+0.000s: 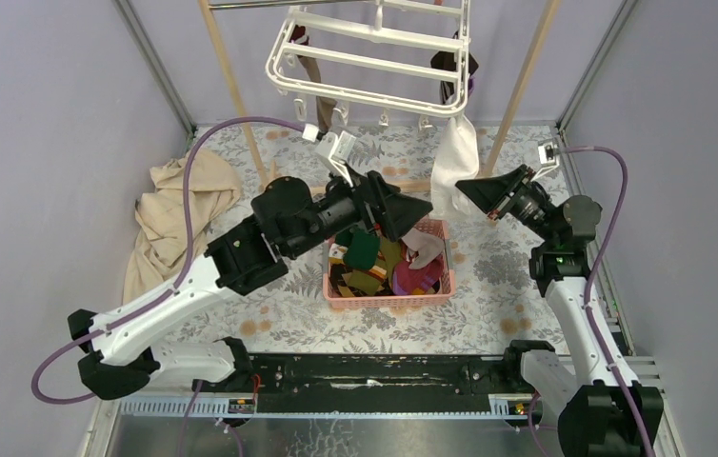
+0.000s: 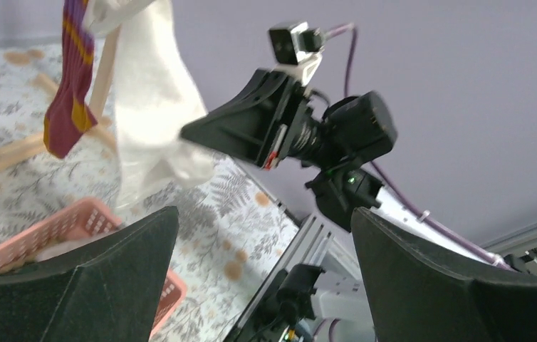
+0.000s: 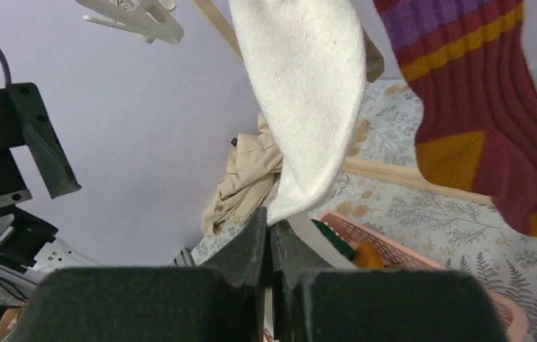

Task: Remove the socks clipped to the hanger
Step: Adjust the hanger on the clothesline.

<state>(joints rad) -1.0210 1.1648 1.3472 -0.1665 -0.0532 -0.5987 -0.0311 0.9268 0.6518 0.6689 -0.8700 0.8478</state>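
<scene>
Presently the right gripper (image 3: 271, 226) has its jaws together on the toe tip of the cream-white knitted fabric sock (image 3: 308, 100); the bite looks shallow, taking only the edge of the toe. That sock hangs below the near right corner of the white plastic rectangular drying hanger (image 1: 374, 97); the clip holding it cannot be made out. Just beside it hangs the maroon ribbed sock with purple and yellow stripes (image 3: 479, 114); a brown sock (image 1: 315, 81) hangs at the hanger's left side. The left gripper (image 1: 403, 209) stands with its jaws wide apart above the pink plastic mesh basket (image 1: 388, 300), holding nothing; several socks lie in that basket.

Procedure for the step in hand, as judged from this position: pull downward along the sock's length, so that the load goes straight into the clip; avoid a sideways sweep, which would likely swing the hanger and brush the striped sock. Draw slowly at first; if the toe slides between the pads, stop and regrip higher on the foot. Expect the hanger to tip before the clip lets go; once the cuff drops free, carry the sock over the basket, and only then part the jaws.
</scene>
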